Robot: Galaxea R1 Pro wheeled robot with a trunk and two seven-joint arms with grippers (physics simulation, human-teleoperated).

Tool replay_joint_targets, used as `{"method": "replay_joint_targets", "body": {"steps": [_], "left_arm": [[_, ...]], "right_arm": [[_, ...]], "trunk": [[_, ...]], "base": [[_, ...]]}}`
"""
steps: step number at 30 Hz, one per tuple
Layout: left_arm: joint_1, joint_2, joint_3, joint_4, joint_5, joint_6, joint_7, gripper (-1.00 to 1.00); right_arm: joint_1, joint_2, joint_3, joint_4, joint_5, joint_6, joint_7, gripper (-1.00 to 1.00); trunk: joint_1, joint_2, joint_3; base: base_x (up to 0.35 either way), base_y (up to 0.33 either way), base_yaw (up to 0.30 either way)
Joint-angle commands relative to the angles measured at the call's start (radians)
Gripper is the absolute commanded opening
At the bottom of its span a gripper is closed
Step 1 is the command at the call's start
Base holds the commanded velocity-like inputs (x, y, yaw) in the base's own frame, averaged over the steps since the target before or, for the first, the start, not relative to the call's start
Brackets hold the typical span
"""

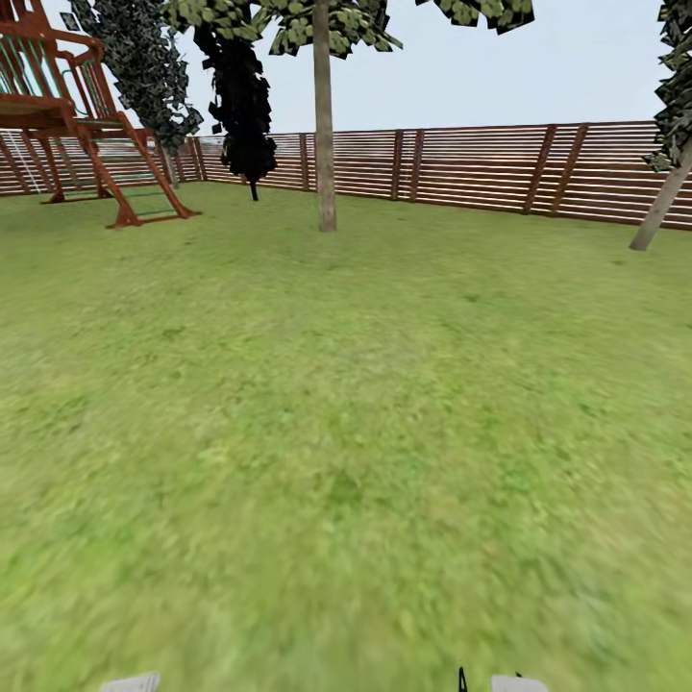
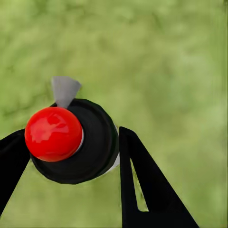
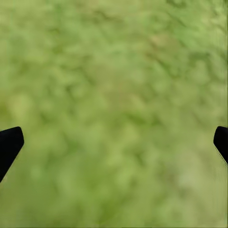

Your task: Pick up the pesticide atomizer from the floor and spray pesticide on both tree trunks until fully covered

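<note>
Gripping the pesticide atomizer between its two black fingers, the left gripper carries it above the grass floor, probably so it is ready to spray. The right gripper hangs spread and empty. One tree trunk stands far ahead near the fence, well apart from the robot.

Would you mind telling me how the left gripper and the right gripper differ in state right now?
The left gripper has its jaws closed on the pesticide atomizer, whose red knob and black body sit between them; the right gripper holds nothing. The left jaws stand close together around the atomizer, while the right jaws are spread wide. Both have black fingers and hang over the grass.
</note>
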Motion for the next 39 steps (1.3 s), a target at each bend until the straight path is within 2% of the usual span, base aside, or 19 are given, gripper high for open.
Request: {"method": "replay_joint_targets", "body": {"steps": [1, 39], "left_arm": [[0.000, 0.000, 0.000, 0.000, 0.000, 0.000, 0.000, -1.00], [0.000, 0.000, 0.000, 0.000, 0.000, 0.000, 0.000, -1.00]], "right_arm": [[0.000, 0.000, 0.000, 0.000, 0.000, 0.000, 0.000, 1.00], [0.000, 0.000, 0.000, 0.000, 0.000, 0.000, 0.000, 1.00]], "trunk": [[0.000, 0.000, 0.000], [0.000, 0.000, 0.000]], "base": [[0.339, 0.000, 0.000], [0.339, 0.000, 0.000]]}}
